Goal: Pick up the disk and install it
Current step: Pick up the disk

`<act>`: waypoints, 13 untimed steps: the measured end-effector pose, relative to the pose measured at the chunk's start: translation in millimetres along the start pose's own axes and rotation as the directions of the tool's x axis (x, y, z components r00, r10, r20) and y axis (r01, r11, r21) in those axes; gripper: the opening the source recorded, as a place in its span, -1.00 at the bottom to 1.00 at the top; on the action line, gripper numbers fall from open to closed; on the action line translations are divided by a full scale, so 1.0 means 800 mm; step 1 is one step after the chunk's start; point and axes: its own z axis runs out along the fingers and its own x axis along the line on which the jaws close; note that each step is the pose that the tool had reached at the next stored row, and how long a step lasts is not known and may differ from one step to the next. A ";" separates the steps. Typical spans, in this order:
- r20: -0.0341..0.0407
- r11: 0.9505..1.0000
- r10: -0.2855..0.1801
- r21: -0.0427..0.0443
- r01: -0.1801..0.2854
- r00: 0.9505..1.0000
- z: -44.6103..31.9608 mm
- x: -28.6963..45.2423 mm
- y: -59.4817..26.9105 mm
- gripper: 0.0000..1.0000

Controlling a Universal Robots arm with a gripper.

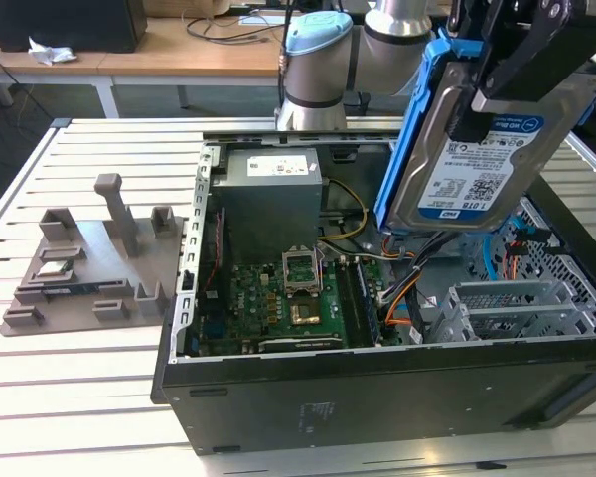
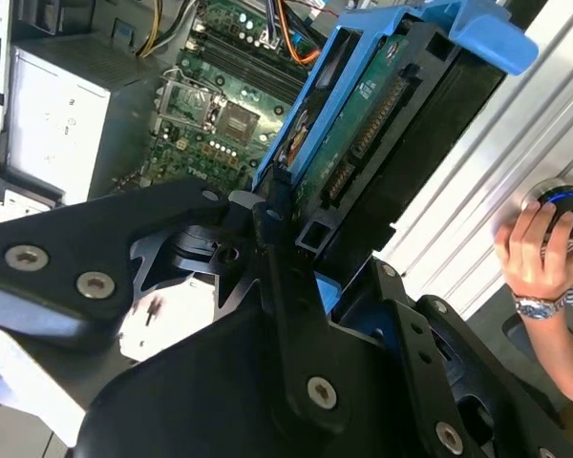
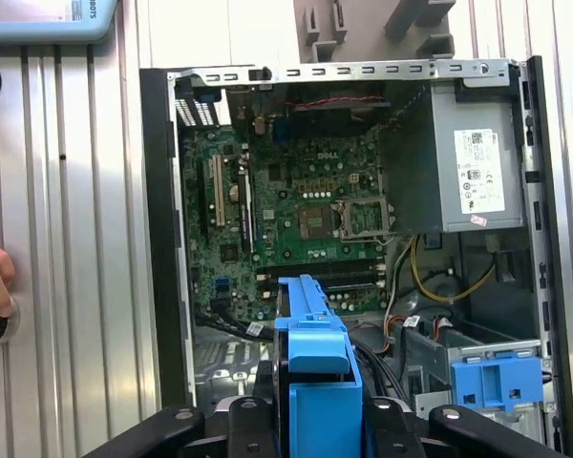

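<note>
Exterior view, from its left to its right.

- A grey fixture [image 1: 89, 263] with upright posts is lying on the slatted table [image 1: 70, 397], just beside the open computer case [image 1: 377, 397].
- Inside the case, 1 grey power supply [image 1: 273, 194] is sitting at the far side. The green motherboard [image 1: 278, 298] is lying flat in front of it.
- At the case's right end, a metal drive cage [image 1: 512, 303] is standing with orange and black cables running beside it.
- The disk [image 1: 487, 169] is hanging in the air above that end of the case, clear of the cage. It is tilted, with its blue-and-white label facing the camera and its blue caddy edge toward the exterior view's left.
- The gripper [image 1: 507, 84] is clamping the disk from above. Its black fingers [image 1: 467, 114] are closed against it, with nothing else in the grasp.

In the second wrist view, the disk [image 2: 363, 143] is showing its circuit-board underside. At the table's edge, a person's hand [image 2: 540, 243] is resting on a round knob.

In the first wrist view, a second blue caddy [image 3: 494, 379] is sitting in the cage.
</note>
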 end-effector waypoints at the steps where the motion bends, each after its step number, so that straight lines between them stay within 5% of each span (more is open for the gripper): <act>1: 0.000 1.000 0.000 0.000 0.000 1.000 0.0002 0.0024 0.000 -0.26; 13: 0.000 1.000 0.000 0.000 0.000 1.000 0.0024 0.0322 -0.002 -0.26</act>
